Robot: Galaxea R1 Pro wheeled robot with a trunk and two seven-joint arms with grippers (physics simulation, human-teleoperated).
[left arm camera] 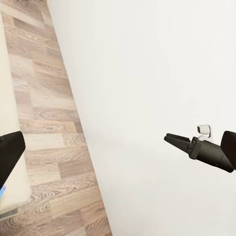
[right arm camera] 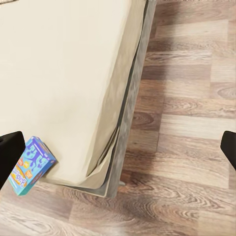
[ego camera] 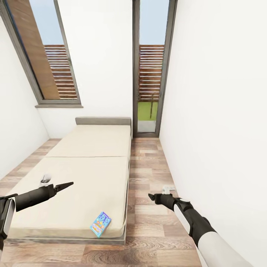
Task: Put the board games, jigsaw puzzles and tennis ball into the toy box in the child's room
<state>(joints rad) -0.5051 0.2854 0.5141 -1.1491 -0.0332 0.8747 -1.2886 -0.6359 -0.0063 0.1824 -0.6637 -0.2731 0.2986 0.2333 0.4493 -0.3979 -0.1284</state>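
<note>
- We see a small blue board game (ego camera: pixel 101 224) lying flat near the foot corner of the cream bed (ego camera: pixel 81 174).
- Our left gripper (ego camera: pixel 66 185) hovers over the bed, fingers apart.
- Our right gripper (ego camera: pixel 151 196) hangs above the wood-plank floor (ego camera: pixel 148 222), fingers apart.

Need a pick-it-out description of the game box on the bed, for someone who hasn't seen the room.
Find the large cream bed below the windows. The board game lies flat at its near corner, on the side by the wood floor. It is a small blue printed box, the one colourful thing on the plain cover.
</note>
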